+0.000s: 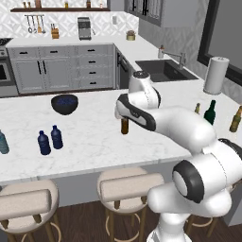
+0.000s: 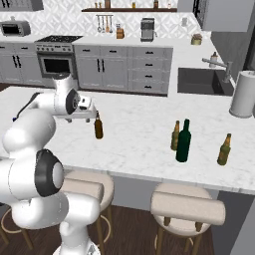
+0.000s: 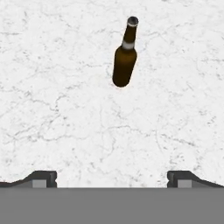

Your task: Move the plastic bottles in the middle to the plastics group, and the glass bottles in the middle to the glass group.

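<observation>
The gripper (image 3: 112,177) hangs above the marble counter (image 1: 94,137), fingers spread wide apart and holding nothing, their dark tips (image 3: 41,178) poking up at the bottom of the hand view. Ahead of them on the bare marble stands the brown bottle (image 3: 124,54), upright and alone, clear of the fingers. From the right base view that same brown bottle (image 2: 98,126) sits just beside the hand, near the counter's middle; from the left base view it (image 1: 125,125) peeks out below the arm's wrist. Over on the right, the green wine bottle (image 2: 184,141) stands tall right beside a small olive bottle (image 2: 175,135), with an amber bottle (image 2: 224,149) a little further along, near the paper-towel roll (image 2: 244,94). In the left base view the wine bottle (image 1: 210,112) shows past the arm's forearm, the amber bottle (image 1: 235,119) at the far edge. Across the counter on the left, two dark blue bottles (image 1: 50,140) stand side by side, almost touching, with the teal bottle (image 1: 3,142) near them at the frame's edge. A dark bowl (image 1: 64,104) rests behind them.
</observation>
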Tool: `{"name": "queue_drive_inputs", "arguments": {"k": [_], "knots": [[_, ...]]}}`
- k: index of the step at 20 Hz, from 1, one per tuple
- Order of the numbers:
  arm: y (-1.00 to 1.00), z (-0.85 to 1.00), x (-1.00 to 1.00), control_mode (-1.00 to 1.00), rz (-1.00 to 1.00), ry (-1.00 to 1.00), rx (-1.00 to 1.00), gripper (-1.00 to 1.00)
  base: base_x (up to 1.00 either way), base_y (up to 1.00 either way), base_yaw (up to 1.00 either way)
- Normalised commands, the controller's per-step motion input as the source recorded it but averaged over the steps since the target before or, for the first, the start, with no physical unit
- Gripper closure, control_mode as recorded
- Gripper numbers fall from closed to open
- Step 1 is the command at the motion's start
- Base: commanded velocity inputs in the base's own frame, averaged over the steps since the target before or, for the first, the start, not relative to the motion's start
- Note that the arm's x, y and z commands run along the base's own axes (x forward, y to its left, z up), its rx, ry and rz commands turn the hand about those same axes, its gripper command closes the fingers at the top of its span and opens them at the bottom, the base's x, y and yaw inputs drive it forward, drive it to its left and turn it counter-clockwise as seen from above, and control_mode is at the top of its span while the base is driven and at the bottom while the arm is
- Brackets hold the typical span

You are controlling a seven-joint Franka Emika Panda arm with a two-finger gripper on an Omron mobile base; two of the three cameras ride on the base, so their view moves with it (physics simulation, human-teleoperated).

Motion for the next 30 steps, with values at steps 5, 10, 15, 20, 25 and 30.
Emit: {"name": "queue_drive_inputs", "arguments": {"k": [5, 10, 15, 20, 25, 30], "knots": [[0.00, 0.00, 0.42, -1.00, -0.20, -0.06, 0.00, -1.00, 0.00, 0.00, 0.00], [0.00, 0.00, 0.68, -1.00, -0.05, 0.00, 0.01, -1.00, 0.00, 0.00, 0.00], [0.00, 0.00, 0.68, -1.00, 0.01, 0.01, 0.02, -1.00, 0.00, 0.00, 0.00], [0.00, -0.18, 0.44, -1.00, 0.06, 0.08, 0.00, -1.00, 0.00, 0.00, 0.00], [0.00, -0.23, 0.25, -1.00, 0.06, 0.06, 0.00, -1.00, 0.00, 0.00, 0.00], [-0.03, -0.32, 0.32, -1.00, 0.03, 0.01, 0.00, -1.00, 0.00, 0.00, 0.00]]}}
